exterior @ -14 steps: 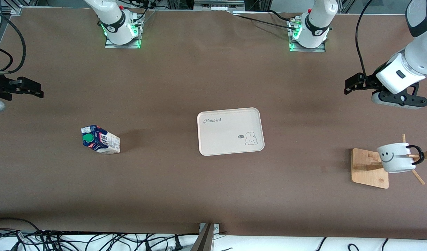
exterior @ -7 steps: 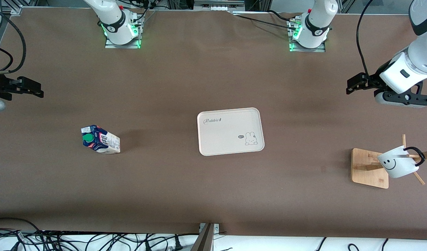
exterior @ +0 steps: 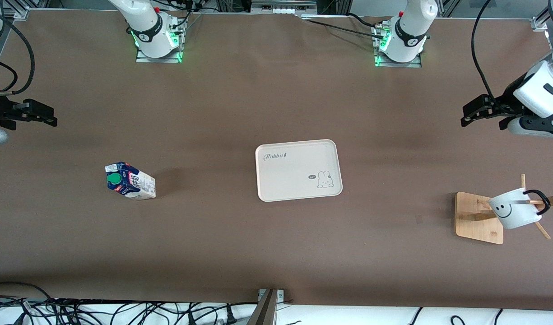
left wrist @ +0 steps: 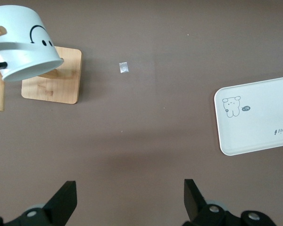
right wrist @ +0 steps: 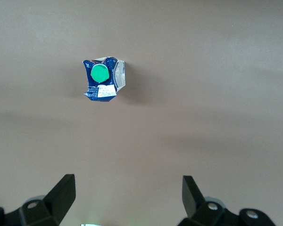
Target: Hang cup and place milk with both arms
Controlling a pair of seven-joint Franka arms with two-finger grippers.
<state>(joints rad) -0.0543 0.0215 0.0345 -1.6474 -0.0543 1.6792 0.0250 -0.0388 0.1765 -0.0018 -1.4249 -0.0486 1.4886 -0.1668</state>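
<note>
The white smiley-face cup (exterior: 511,213) hangs tilted by its black handle on a peg of the wooden rack (exterior: 472,216), at the left arm's end of the table. My left gripper (exterior: 467,115) hovers open and empty over bare table, apart from the rack. In the left wrist view the cup (left wrist: 23,47) and rack base (left wrist: 61,80) lie well ahead of the left gripper (left wrist: 130,197). The blue and white milk (exterior: 129,181) with its green cap stands toward the right arm's end. My right gripper (exterior: 54,116) waits open over bare table. The right wrist view shows the milk (right wrist: 103,79) ahead of the right gripper (right wrist: 129,193).
A cream tray (exterior: 299,169) with a rabbit drawing lies at the table's middle, and part of that tray (left wrist: 259,117) shows in the left wrist view. A tiny pale scrap (left wrist: 124,68) lies on the table near the rack. Cables run along the table's front edge.
The left arm has drawn away from the rack toward its end of the table. The cup has tipped and settled on its peg. The right arm has not moved.
</note>
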